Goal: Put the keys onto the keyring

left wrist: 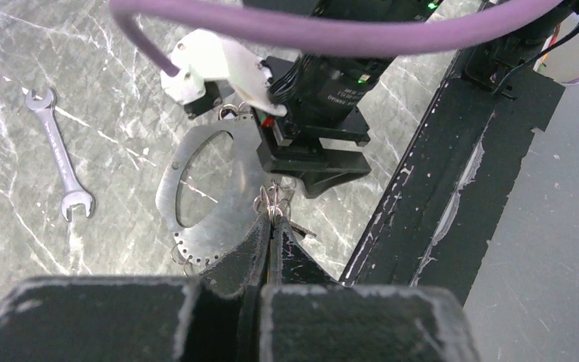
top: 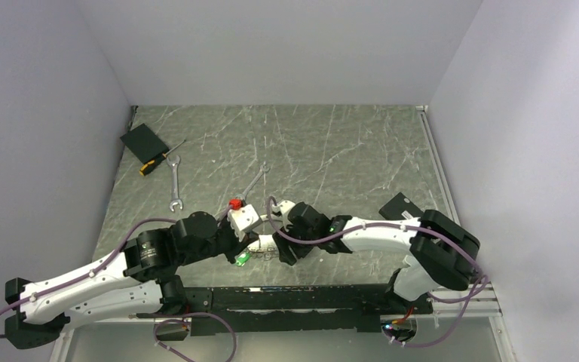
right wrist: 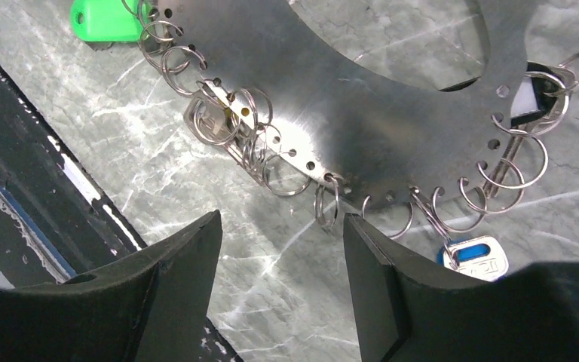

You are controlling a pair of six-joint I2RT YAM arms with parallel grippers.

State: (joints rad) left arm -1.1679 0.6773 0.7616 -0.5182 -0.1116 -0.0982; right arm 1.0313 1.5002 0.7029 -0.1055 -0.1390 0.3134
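The keyring [right wrist: 362, 98] is a flat silvery crescent plate with several small split rings along its holed edge; it also shows in the left wrist view [left wrist: 226, 181]. It lies on the table near the front rail. My left gripper [left wrist: 274, 219] is shut well above the plate, off its small rings. My right gripper [right wrist: 283, 249] is open just above the table, its fingertips beside the plate's ringed edge, holding nothing. A green key [right wrist: 109, 19], a blue key [right wrist: 476, 256], a black-headed key [right wrist: 531, 98] and a silver key [right wrist: 211, 121] hang on the rings. The green key shows from above [top: 241, 259].
Two silver spanners [top: 175, 185] [top: 255, 183] lie behind the grippers. A black pad [top: 143, 141] and a screwdriver [top: 158, 160] sit at the back left. A black block [top: 401, 205] is at the right. The black front rail [top: 294, 298] is close below.
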